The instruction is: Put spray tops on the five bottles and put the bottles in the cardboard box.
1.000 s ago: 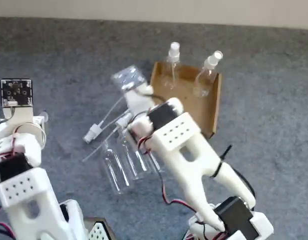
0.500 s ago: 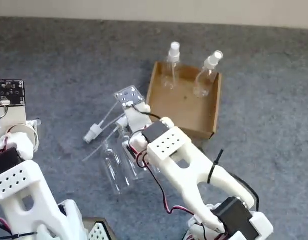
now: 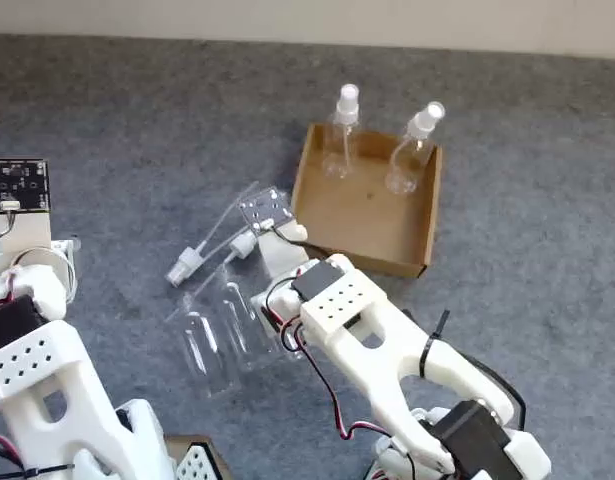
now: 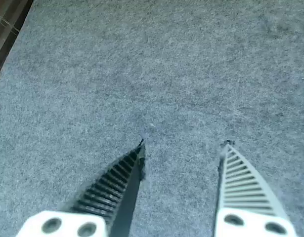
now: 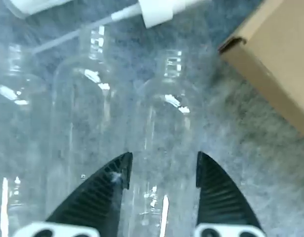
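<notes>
A robotics test bench is suggested: a grey felt-like mat is laid beneath white plastic arms with bare red and black wiring, and a pale wall is seen along the top edge of the high view.

Spread jaws straddle a lying clear bottle, spray top beyond its neck, cardboard box beside.

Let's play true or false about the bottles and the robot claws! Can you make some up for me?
1. Two upright bottles stand in the cardboard box. True.
2. All five bottles wear spray tops. False: three lying bottles have none.
3. The right claw is open above a lying bottle. True.
4. The left claw grips a spray top. False: it is open over the bare table.
5. The loose spray tops are in the box. False: they lie on the table beside the lying bottles.
</notes>
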Tool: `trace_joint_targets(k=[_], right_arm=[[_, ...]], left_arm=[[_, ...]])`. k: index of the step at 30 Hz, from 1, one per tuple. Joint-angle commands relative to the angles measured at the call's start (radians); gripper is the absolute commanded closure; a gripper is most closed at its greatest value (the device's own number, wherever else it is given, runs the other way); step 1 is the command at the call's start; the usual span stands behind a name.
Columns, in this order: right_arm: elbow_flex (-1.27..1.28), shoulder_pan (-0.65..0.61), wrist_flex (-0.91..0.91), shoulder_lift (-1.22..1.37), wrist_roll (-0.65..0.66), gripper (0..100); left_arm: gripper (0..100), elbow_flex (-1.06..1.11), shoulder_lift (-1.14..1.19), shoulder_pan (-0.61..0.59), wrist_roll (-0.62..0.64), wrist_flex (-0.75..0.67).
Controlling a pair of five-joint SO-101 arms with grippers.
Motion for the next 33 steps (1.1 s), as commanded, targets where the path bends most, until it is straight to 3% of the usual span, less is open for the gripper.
trace_joint_targets(k=[1, 14, 23, 25, 28, 33], right_arm=[[0.013, -0.004, -0.005, -0.012, -0.009, 86.6], [0.016, -0.008, -0.010, -0.010, -0.009, 79.9], [0.088, -0.010, -0.140, -0.010, -0.006, 79.7], [0.091, -0.010, -0.140, -0.012, -0.005, 83.3], [0.085, -0.005, -0.130, -0.025, 0.002, 98.4], [0.062, 0.050, 0.062, -0.125, 0.129, 99.5]], left_arm=[[78, -0.016, 0.001, -0.004, -0.003, -0.023], [78, -0.016, -0.005, -0.002, -0.003, -0.021], [78, -0.018, 0.002, 0.007, -0.018, -0.021], [78, -0.016, 0.004, 0.041, -0.051, -0.014], [78, -0.024, 0.004, 0.091, -0.055, 0.052], [78, -0.025, 0.004, 0.153, -0.052, 0.094]])
